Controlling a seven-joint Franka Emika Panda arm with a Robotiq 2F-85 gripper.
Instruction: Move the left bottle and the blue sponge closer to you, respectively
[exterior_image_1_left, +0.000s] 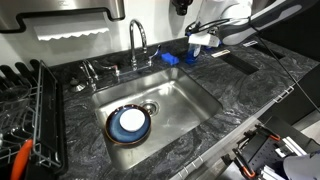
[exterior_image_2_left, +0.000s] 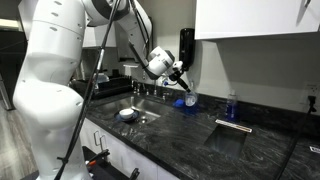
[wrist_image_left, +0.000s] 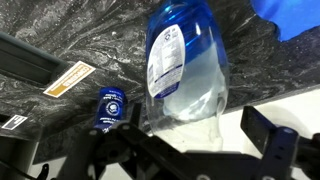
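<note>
The left bottle (wrist_image_left: 185, 65), clear with a blue part and a white label, fills the middle of the wrist view. It stands on the dark marbled counter behind the sink in both exterior views (exterior_image_1_left: 191, 56) (exterior_image_2_left: 190, 100). My gripper (wrist_image_left: 200, 138) is open, and its dark fingers (wrist_image_left: 266, 132) flank the bottle's pale clear end without closing on it. In the exterior views the gripper (exterior_image_1_left: 201, 42) (exterior_image_2_left: 179, 76) hangs just above the bottle. The blue sponge (wrist_image_left: 292, 18) lies flat on the counter right beside the bottle (exterior_image_1_left: 170, 58).
A second small bottle (wrist_image_left: 110, 108) (exterior_image_2_left: 232, 105) stands farther along the counter. The steel sink (exterior_image_1_left: 185, 105) holds a blue plate with a white bowl on it, with a faucet (exterior_image_1_left: 138, 42) behind it. A black dish rack (exterior_image_1_left: 35, 110) sits at the counter's end.
</note>
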